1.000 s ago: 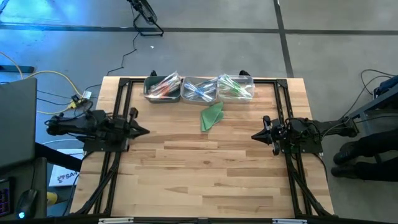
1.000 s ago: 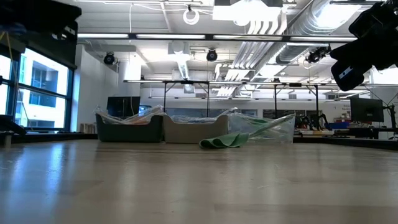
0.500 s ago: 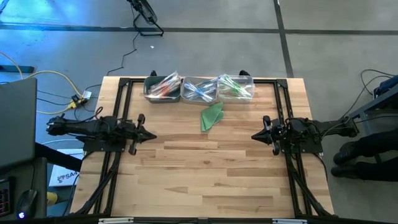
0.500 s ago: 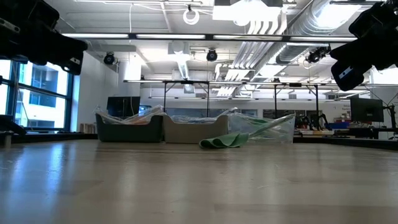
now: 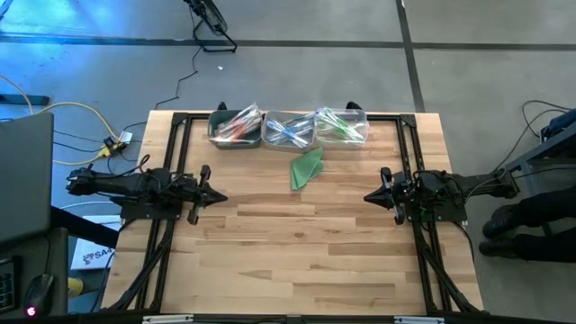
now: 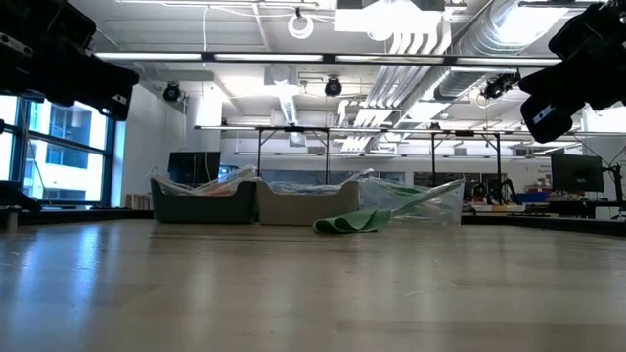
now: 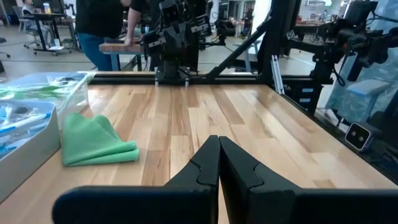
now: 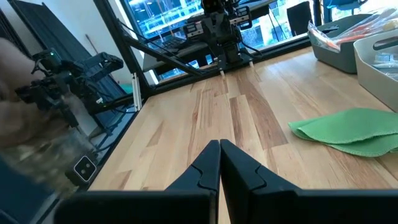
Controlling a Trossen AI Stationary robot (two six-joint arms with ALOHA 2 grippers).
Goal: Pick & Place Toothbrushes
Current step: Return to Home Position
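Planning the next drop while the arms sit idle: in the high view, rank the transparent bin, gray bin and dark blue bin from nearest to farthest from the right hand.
Measured from the right hand, on the right side:
1. Transparent bin, right end of the bin row.
2. Gray bin, middle of the row.
3. Dark blue bin, left end of the row.

Likely a robotics lab: exposed ceiling ducts (image 6: 416, 39), desk monitors (image 6: 577, 173).
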